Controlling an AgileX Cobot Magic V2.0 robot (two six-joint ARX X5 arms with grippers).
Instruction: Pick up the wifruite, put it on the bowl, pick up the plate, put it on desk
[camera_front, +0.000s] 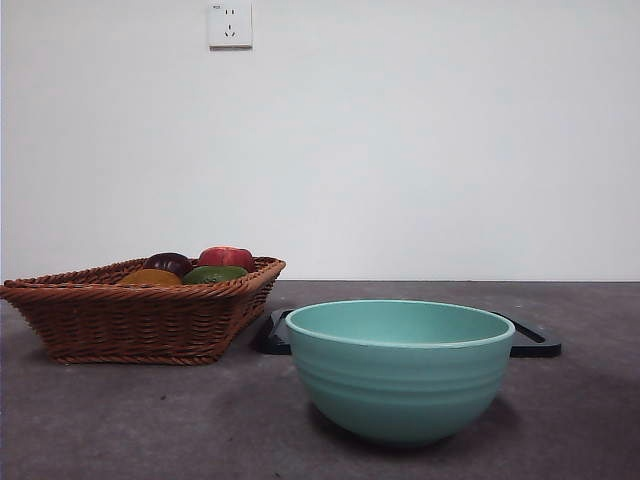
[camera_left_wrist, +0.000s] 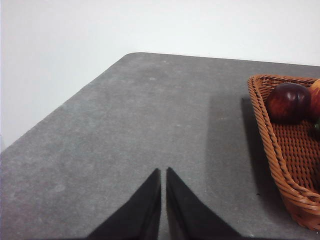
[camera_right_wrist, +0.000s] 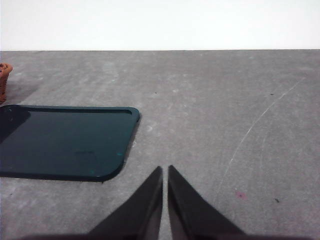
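The yellow-orange wifruite (camera_front: 149, 277) lies in the brown wicker basket (camera_front: 140, 320) at the left, beside other fruits. The mint-green bowl (camera_front: 400, 368) stands empty at the front on the dark grey desk (camera_front: 120, 420). Behind it lies the flat black plate (camera_front: 535, 340), seen bare in the right wrist view as the plate (camera_right_wrist: 60, 142). My left gripper (camera_left_wrist: 163, 172) hangs shut over bare desk beside the basket (camera_left_wrist: 290, 155). My right gripper (camera_right_wrist: 165, 170) is shut above the desk, just off the plate's corner. Neither arm shows in the front view.
A dark purple fruit (camera_front: 168, 263), a red fruit (camera_front: 226, 257) and a green fruit (camera_front: 214, 273) share the basket. The purple fruit (camera_left_wrist: 288, 102) also shows in the left wrist view. A white wall with a socket (camera_front: 230, 25) stands behind the desk.
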